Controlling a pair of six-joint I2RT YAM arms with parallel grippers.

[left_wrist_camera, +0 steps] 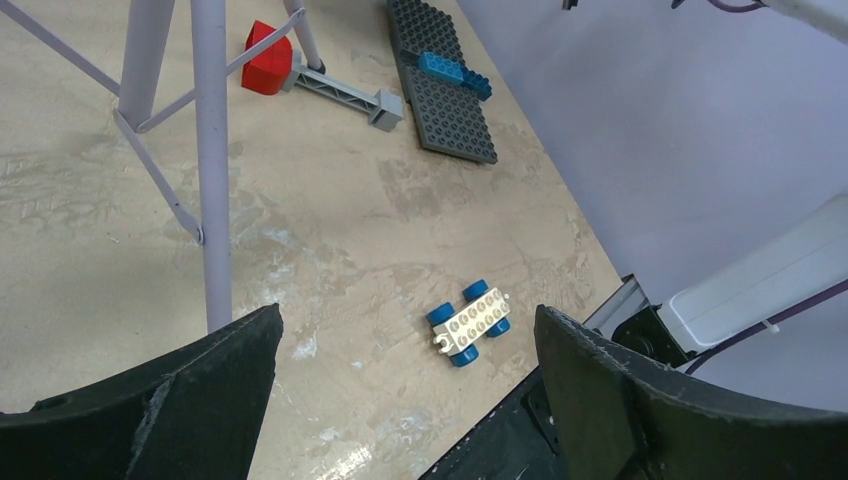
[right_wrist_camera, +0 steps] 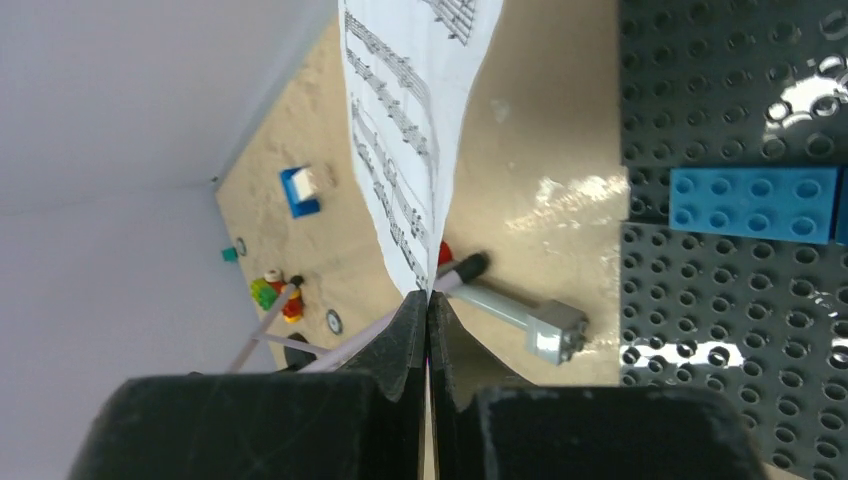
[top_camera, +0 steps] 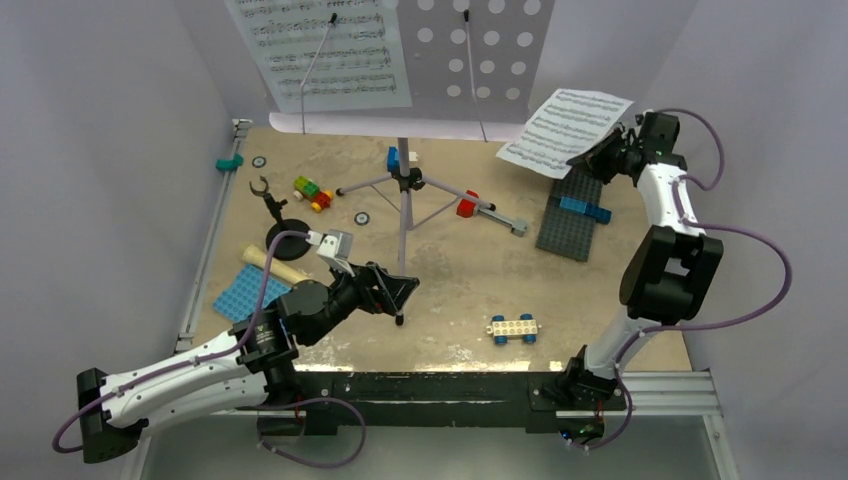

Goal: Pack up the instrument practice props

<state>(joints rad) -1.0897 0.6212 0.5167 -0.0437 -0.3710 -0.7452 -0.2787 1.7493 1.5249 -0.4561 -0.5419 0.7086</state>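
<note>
The lilac music stand (top_camera: 480,45) rises at the back centre on its thin tripod pole (top_camera: 403,210), and one white sheet-music page (top_camera: 320,50) rests on its desk. My right gripper (top_camera: 598,152) is shut on the edge of a second page (top_camera: 565,130), held in the air right of the stand; in the right wrist view the page (right_wrist_camera: 400,150) runs up from the pinched fingertips (right_wrist_camera: 427,300). My left gripper (top_camera: 400,290) stands open well above the table beside the pole (left_wrist_camera: 210,150), with nothing between its fingers (left_wrist_camera: 408,320). The black mic stand (top_camera: 285,235) and the cream microphone (top_camera: 275,265) lie at the left.
A grey baseplate (top_camera: 572,215) carrying a blue brick (top_camera: 585,208) lies under the right arm. Also on the table are a blue baseplate (top_camera: 240,292), a white wheeled brick (top_camera: 514,328), a red brick (top_camera: 467,205), a grey beam (top_camera: 505,220) and coloured bricks (top_camera: 312,192).
</note>
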